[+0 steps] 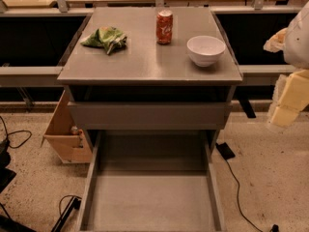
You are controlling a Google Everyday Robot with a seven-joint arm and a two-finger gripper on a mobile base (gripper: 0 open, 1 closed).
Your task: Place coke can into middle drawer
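You've got a crumpled green snack bag (pixel 105 38) on the left of the grey cabinet top (pixel 145 64) and a round white bowl (pixel 206 50) upright near its right edge, the two well apart. A flat grey drawer front panel (pixel 147 115) sits closed under the top. A cardboard box (pixel 65 137) leans beside the cabinet's left side, and black cables (pixel 237 190) trail over the speckled floor (pixel 273 173). The gripper (pixel 287 105) hangs at the right edge of your view, off the cabinet.
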